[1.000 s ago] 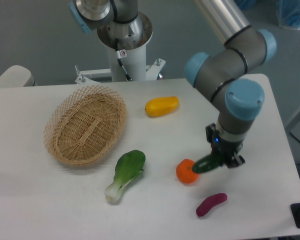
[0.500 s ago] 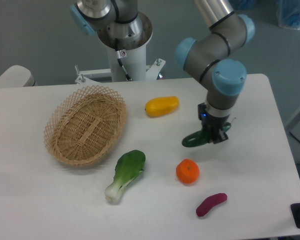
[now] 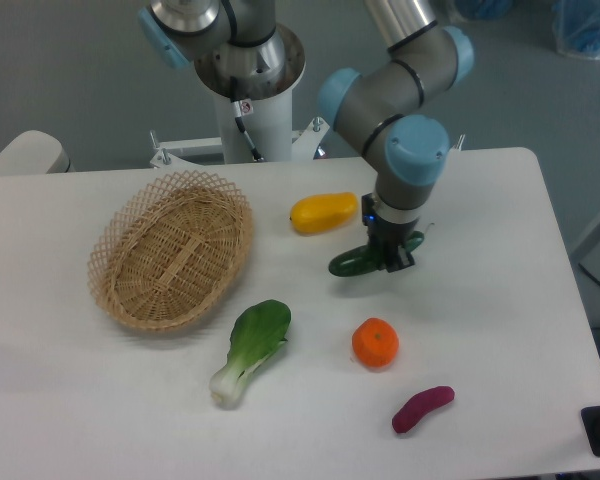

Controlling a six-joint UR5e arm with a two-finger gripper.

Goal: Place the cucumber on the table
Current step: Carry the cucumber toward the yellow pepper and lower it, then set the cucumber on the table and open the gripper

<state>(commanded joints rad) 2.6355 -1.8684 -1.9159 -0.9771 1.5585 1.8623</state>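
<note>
Over the last second the arm has swung the cucumber [image 3: 354, 263] from beside the orange [image 3: 375, 342] up and to the left, and it now hangs just below the right end of the yellow fruit [image 3: 323, 212]. The jaws [image 3: 388, 255] are closed around the cucumber's middle, so that its ends stick out to the left and right, roughly level. Whether it already touches the bench [image 3: 500, 300] or floats just above it cannot be told from this view; there is a faint shadow under it, which suggests it is low. By my reading the carry is nearly done and what remains is to set the cucumber down and open the jaws.

Around the drop spot: the yellow fruit lies near the cucumber's left tip, close enough that any further drift up and left could nudge it. The orange sits below, apart. The bok choy [image 3: 252, 348] and the purple piece [image 3: 422, 408] lie further toward the front edge, and the basket [image 3: 170, 262] stands well to the left. The patch of white surface straight under the cucumber looks bare, so nothing blocks a straight lowering.
</note>
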